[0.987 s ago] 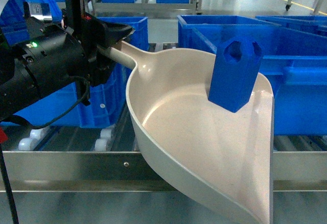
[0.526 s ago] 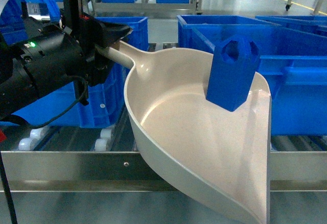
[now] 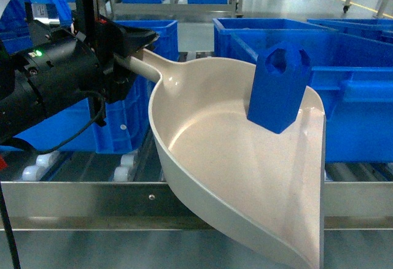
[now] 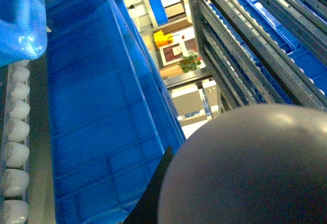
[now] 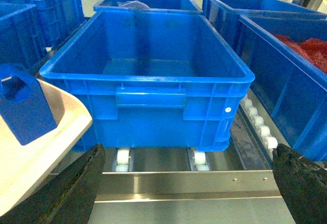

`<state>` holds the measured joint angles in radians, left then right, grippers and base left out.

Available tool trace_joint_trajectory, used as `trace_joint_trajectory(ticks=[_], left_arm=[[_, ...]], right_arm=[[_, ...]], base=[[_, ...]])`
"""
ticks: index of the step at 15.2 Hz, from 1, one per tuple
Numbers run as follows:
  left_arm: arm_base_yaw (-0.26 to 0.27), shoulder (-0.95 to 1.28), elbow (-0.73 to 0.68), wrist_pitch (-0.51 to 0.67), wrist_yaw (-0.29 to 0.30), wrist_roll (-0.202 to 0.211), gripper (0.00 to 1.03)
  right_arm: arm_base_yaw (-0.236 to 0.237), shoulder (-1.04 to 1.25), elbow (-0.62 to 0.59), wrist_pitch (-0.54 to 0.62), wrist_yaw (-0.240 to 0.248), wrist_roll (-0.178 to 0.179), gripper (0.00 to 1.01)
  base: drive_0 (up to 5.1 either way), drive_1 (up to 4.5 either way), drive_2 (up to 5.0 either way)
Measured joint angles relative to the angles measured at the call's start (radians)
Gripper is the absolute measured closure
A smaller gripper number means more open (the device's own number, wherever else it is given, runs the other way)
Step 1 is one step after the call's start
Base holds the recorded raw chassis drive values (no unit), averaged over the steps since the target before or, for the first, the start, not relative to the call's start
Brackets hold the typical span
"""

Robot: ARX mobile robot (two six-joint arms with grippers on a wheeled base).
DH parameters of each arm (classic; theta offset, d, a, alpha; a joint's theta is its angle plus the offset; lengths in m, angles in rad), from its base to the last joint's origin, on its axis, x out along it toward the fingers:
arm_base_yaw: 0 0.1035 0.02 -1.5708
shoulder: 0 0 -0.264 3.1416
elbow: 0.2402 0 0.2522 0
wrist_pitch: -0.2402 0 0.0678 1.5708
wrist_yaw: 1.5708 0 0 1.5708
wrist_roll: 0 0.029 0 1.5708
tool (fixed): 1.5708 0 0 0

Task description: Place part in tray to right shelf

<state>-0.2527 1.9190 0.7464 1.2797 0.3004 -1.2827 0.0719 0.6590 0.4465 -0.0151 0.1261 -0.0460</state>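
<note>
In the head view my left gripper (image 3: 134, 46) is shut on the long handle of the cream tray (image 3: 202, 152). The tray hangs tilted over the right shelf's steel front rail (image 3: 80, 202). The blue part (image 3: 279, 89) stands upright inside the tray against its far rim. In the right wrist view the part (image 5: 23, 109) and the tray's edge (image 5: 48, 144) show at the left. My right gripper (image 5: 188, 155) is open above the rail (image 5: 184, 183), with nothing between its fingers. In the left wrist view a blurred pale round surface (image 4: 245, 168) fills the lower right.
Large blue crates (image 3: 344, 91) stand on the shelf's white rollers (image 3: 34, 164) behind the tray. One empty crate (image 5: 148, 75) sits straight ahead of my right gripper. Another crate (image 5: 301, 55) to the right holds red pieces. More crates (image 4: 102, 106) pass beside my left wrist.
The tray and the part in it have shifted slightly to the left. My left gripper keeps its hold on the handle.
</note>
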Motion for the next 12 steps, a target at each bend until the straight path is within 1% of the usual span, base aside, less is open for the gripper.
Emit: trace_joint_trajectory(ticks=[12], left_arm=[[0.0, 0.0, 0.0, 0.0, 0.0, 0.0, 0.91]], right_arm=[[0.0, 0.0, 0.0, 0.0, 0.0, 0.0, 0.03]], base=[[0.0, 0.0, 0.0]])
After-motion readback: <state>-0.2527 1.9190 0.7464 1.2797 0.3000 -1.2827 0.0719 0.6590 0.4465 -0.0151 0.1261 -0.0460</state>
